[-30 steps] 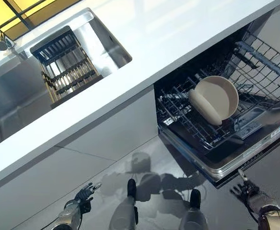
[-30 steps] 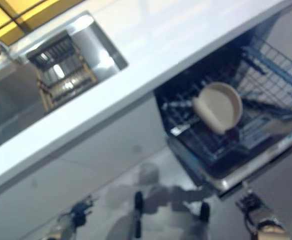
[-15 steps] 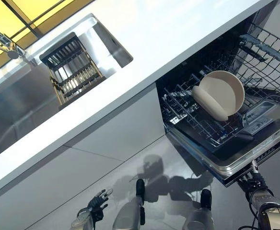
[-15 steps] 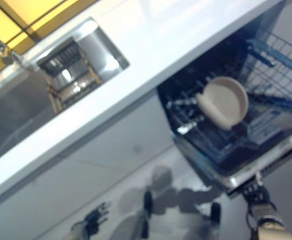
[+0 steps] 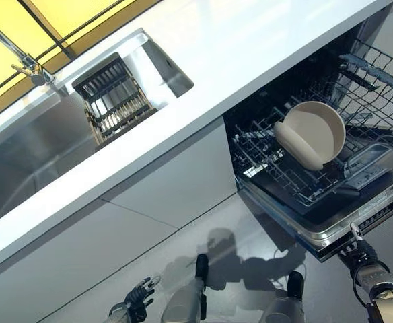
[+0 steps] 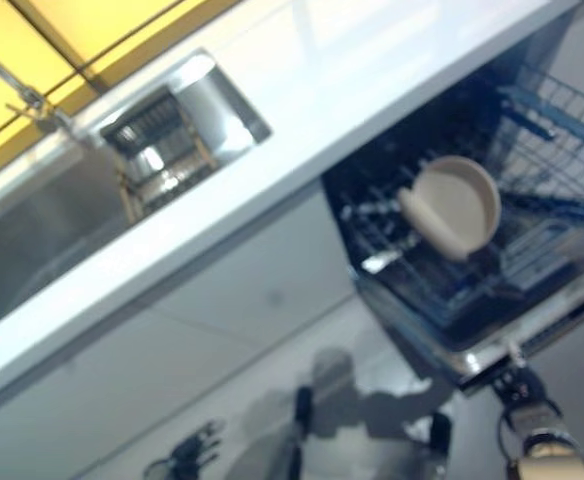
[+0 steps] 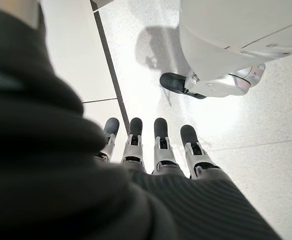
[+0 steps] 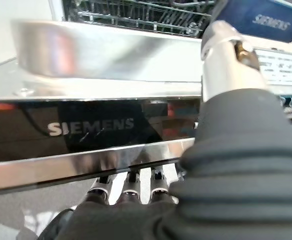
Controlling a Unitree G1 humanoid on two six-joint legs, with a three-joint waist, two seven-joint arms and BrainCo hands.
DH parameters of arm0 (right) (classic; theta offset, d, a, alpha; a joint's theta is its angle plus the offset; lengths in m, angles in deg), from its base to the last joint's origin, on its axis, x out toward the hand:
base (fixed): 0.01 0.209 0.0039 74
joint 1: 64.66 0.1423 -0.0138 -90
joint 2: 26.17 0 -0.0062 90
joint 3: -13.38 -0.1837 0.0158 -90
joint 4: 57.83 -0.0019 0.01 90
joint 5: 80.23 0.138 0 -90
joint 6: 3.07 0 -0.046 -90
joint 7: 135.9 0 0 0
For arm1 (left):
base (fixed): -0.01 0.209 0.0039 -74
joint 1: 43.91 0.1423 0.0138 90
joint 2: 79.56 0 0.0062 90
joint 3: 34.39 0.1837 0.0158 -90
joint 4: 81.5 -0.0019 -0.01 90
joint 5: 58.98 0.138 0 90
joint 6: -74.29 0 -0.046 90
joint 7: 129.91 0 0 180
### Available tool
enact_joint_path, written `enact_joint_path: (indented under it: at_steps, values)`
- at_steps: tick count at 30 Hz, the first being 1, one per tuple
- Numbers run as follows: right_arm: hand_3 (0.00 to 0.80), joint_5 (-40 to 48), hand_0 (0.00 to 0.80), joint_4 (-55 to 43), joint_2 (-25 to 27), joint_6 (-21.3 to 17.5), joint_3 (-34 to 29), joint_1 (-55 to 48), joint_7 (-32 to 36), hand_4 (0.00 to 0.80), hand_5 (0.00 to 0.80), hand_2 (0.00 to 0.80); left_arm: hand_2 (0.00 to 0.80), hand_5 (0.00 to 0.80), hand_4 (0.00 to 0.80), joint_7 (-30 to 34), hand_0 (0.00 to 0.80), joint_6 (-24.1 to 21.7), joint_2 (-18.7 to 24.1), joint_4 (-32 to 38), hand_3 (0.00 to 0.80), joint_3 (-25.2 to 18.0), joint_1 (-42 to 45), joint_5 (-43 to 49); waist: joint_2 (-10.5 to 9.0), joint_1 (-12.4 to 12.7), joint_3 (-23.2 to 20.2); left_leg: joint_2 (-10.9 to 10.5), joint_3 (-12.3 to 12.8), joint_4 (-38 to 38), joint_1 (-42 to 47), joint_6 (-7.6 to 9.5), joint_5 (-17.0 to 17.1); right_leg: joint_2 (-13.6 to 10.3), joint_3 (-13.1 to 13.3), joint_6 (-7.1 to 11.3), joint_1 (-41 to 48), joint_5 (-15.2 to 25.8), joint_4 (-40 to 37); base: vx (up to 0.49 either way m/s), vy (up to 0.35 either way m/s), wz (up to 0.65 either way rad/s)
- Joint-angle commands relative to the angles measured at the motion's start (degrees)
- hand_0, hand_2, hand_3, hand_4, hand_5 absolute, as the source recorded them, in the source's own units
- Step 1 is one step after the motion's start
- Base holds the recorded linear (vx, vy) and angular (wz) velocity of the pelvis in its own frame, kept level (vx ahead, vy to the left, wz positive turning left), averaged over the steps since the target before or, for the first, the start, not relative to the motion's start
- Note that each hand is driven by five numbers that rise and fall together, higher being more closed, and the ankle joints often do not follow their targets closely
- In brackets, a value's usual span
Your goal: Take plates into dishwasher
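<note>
At lower right, the right hand (image 5: pixel 361 254) hooks its fingers under the shiny steel dishwasher door (image 8: pixel 111 150) to lift it; two cream plates (image 5: pixel 312 136) stand racked. Left hand (image 7: pixel 151 150) hangs relaxed, fingers apart.

The dishwasher's lower rack (image 5: pixel 297 178) (pulled out over the open door (image 5: pixel 344 219)) carries two cream plates (image 5: pixel 311 134) standing on edge, leaning together. In the sink (image 5: pixel 21 141) set into the white countertop (image 5: pixel 237 47) rests a dark wire basket (image 5: pixel 114 99).

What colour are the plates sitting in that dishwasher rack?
The plates are plain cream, with no pattern. The left eye view shows them best, standing in the dark wire rack.
</note>
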Motion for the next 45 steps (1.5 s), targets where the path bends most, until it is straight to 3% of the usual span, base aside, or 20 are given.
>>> enact_joint_path:
  at_steps: [1,10,17,27,36,45]
  values:
    - [0.000,7.3,0.000,-15.4,-10.6,0.2,-0.5,34.2,11.7,0.000,0.000,0.000,0.000,0.000,0.000,0.3,0.000,-0.3,5.1,1.2,0.000,6.2,-6.0,0.0,-2.72,9.5,-4.1,-6.2,-1.3,-0.1,-1.2,4.28,1.4,-0.6,-3.3,-7.06,-3.4,-10.3,15.8,0.012,-0.063,0.04]
    - [0.000,6.6,0.000,-14.5,-10.6,-0.5,0.0,36.7,11.2,0.000,0.000,0.000,0.000,0.000,0.000,0.3,0.000,-0.1,6.7,1.3,0.000,6.2,-5.5,2.4,-6.31,12.1,-5.6,-5.5,-3.2,-0.1,-0.5,4.15,1.5,0.5,-6.0,-6.72,0.3,-8.9,12.8,0.042,-0.069,0.09]
    - [0.000,6.0,0.000,-14.8,-10.8,-0.4,0.1,35.5,12.1,0.000,0.000,0.000,0.000,0.000,0.000,0.1,0.000,-0.5,7.6,1.2,0.000,5.8,-4.5,5.0,-9.34,13.6,-7.0,-4.2,-3.3,-0.1,0.2,3.86,1.3,1.2,-7.9,-6.24,3.0,-8.0,10.8,0.074,-0.069,0.09]
    - [0.000,5.5,0.000,-22.1,-12.8,-1.4,2.5,35.6,12.8,0.000,0.000,0.000,0.000,0.000,0.000,-0.7,0.000,0.7,8.8,-0.5,0.000,4.8,-4.1,8.6,-12.70,14.3,-9.9,-3.2,-3.4,-0.1,1.3,3.48,1.0,2.5,-8.5,-5.77,6.3,-7.6,8.2,0.072,-0.037,0.11]
    - [0.000,0.3,0.000,-19.4,-10.3,2.2,2.1,35.8,11.1,0.000,0.000,0.000,0.000,0.000,0.000,-0.5,0.000,0.9,8.6,-1.6,0.000,4.1,-2.5,10.0,-13.79,14.8,-12.7,-2.9,-3.2,-0.1,2.8,3.29,0.3,2.7,-9.0,-5.64,8.9,-7.8,7.0,0.090,0.015,-0.11]
    - [0.000,-14.0,0.000,-13.3,-7.5,6.2,3.2,32.7,11.1,0.000,0.000,0.000,0.000,0.000,0.000,-0.7,0.000,0.3,8.8,-2.2,0.000,3.3,-1.5,11.2,-14.55,14.8,-13.2,-2.4,-3.2,-0.1,3.0,3.11,0.2,3.3,-8.6,-5.66,9.4,-7.6,5.9,0.007,-0.003,0.45]
